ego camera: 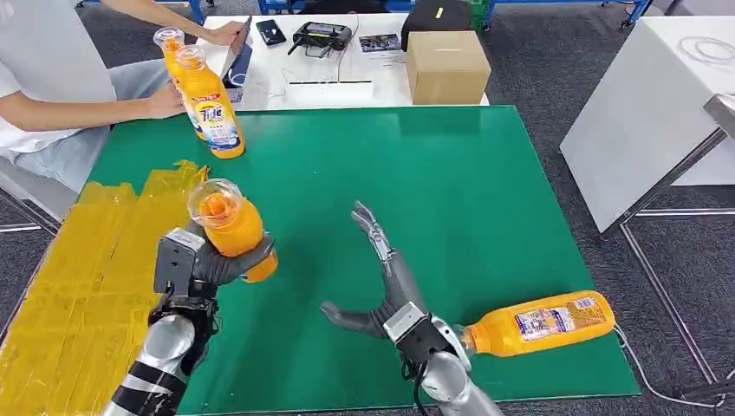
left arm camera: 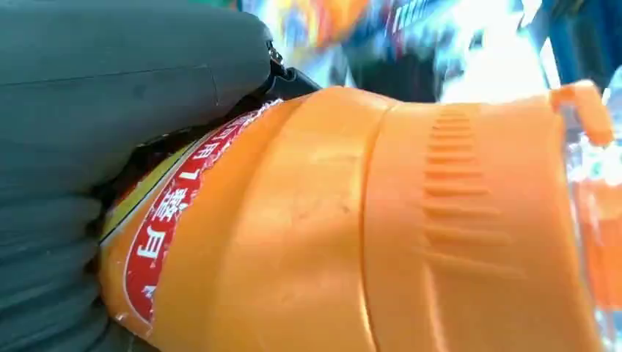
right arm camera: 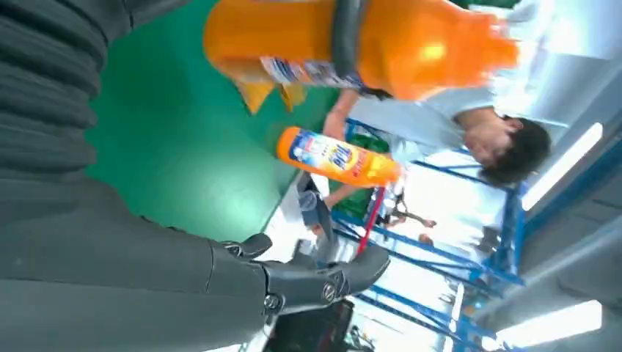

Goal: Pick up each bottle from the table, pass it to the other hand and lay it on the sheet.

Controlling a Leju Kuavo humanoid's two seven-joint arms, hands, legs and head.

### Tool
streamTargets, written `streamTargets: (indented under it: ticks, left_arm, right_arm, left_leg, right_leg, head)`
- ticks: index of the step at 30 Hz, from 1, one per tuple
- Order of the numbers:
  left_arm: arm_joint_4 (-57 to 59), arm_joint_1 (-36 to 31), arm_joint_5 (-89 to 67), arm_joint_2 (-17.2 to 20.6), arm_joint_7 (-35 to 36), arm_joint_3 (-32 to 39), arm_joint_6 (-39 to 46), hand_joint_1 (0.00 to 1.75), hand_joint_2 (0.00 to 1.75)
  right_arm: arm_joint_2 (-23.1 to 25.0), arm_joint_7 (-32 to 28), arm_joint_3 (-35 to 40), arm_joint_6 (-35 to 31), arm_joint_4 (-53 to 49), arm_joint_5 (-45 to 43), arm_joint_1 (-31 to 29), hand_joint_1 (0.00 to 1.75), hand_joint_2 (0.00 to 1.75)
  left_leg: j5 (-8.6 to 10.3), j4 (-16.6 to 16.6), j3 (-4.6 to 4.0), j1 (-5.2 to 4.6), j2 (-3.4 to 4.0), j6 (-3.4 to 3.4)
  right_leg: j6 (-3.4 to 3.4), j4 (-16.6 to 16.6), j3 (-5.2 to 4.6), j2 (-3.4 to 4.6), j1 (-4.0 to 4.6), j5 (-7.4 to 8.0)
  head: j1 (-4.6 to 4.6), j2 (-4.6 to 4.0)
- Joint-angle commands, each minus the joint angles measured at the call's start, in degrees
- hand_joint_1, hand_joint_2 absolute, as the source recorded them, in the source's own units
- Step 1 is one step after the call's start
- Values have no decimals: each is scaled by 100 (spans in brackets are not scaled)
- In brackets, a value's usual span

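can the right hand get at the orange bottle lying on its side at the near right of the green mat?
Probably yes. The right hand is open and empty, and the lying orange plastic bottle sits just beside its wrist on the green mat with nothing between; it would have to turn back toward it.

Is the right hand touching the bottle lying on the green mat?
Apart. In the head view the open right hand reaches away from the lying bottle, which is just beside its wrist.

The green table [ego camera: 364,217] is seen from high on the robot, looking forward and down. The held bottle [left arm camera: 352,220] is viewed at very close range from the left wrist. The same held bottle [right arm camera: 367,44] and the green table [right arm camera: 176,139] are shared by the turned right wrist view.
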Motion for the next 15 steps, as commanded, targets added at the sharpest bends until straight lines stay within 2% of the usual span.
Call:
streamTargets:
  ticks: [1,6,15]
  left_arm:
    - [535,-316,-2948,344,632,379,1591,175,175]
    - [1291,-619,-6049,440,1688,459,2129,175,175]
    - [2212,-955,-7268,495,2197,184,1931,175,175]
  right_arm:
    - [-297,-59,-445,-101,-901,-154,359,0,175]
    - [-393,-36,-637,-135,-1287,-327,537,0,175]
    - [-440,149,-690,5,-1221,-556,453,0,175]
  left_leg:
    - [-5,-5,16,1,-9,-2]
    - [-3,-4,17,3,-13,-3]
    - [-5,-3,20,5,-10,-1]
  right_leg:
    - [-5,-6,19,-6,2,-6]
    - [-5,-6,20,-12,3,-6]
    - [-5,-9,24,-8,6,-5]
  head:
    - [-2,0]
    - [-2,0]
    - [0,0]
